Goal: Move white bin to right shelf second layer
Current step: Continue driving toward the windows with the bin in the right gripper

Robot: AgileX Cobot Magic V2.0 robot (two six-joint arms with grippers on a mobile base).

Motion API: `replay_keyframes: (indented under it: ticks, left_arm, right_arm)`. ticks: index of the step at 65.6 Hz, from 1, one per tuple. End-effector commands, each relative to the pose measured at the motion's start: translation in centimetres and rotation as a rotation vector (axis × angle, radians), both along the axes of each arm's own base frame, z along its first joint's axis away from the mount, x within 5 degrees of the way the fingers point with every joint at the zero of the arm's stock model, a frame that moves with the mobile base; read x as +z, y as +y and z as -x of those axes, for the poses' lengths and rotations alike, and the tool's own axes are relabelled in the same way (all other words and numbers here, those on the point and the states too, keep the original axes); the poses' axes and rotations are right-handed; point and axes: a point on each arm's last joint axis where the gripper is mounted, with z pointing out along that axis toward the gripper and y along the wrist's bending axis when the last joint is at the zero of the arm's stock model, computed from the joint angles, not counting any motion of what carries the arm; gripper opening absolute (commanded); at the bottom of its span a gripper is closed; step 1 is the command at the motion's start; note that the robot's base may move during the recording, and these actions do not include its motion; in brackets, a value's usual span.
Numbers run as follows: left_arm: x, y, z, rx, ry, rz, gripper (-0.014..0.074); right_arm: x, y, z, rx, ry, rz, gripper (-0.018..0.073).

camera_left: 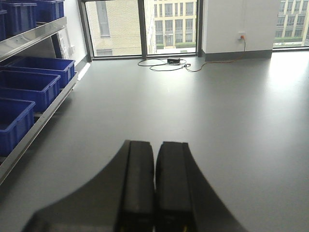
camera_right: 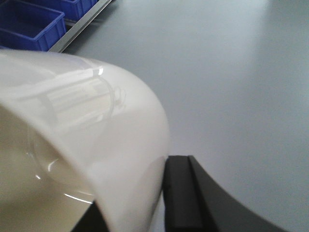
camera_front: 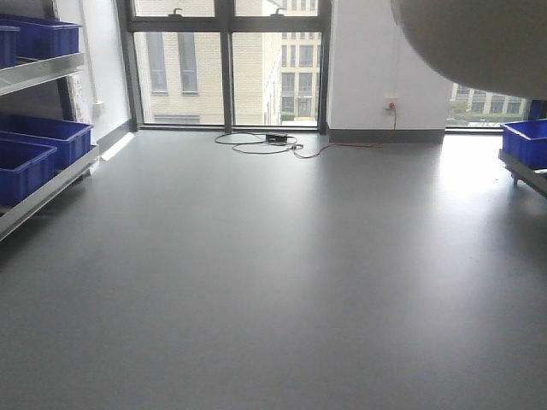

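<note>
The right gripper (camera_right: 154, 191) is clamped on the wall of the white bin (camera_right: 96, 121). One dark finger (camera_right: 181, 193) presses on the outside of the wall. The other finger is mostly hidden by the bin. The bin is up in the air over the gray floor (camera_right: 231, 72). In the front view, the white bin (camera_front: 479, 43) is a blurry round shape in the top right corner.

The left gripper (camera_left: 155, 145) is squeezed closed with nothing in it, and its two fingers touch.

Blue crates (camera_left: 29, 87) sit on the left shelf (camera_left: 30, 135). One more blue crate (camera_front: 526, 141) sits on the right shelf (camera_front: 521, 171), near its front edge. I cannot tell which layer that is.
</note>
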Motion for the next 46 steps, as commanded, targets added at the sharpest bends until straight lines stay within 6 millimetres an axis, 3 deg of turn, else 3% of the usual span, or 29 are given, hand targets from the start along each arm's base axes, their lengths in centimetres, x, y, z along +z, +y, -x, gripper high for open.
replay_keyframes:
  ticks: [1,46]
  left_arm:
    - [-0.38,-0.04,-0.07,-0.006,-0.063,0.009,0.0085]
    - [-0.38,-0.04,-0.07,-0.006,-0.063,0.009,0.0085]
  right_arm:
    - [1.83,-0.07,-0.16,-0.011,-0.121,-0.04,0.0052]
    - [1.83,-0.07,-0.16,-0.011,-0.121,-0.04,0.0052]
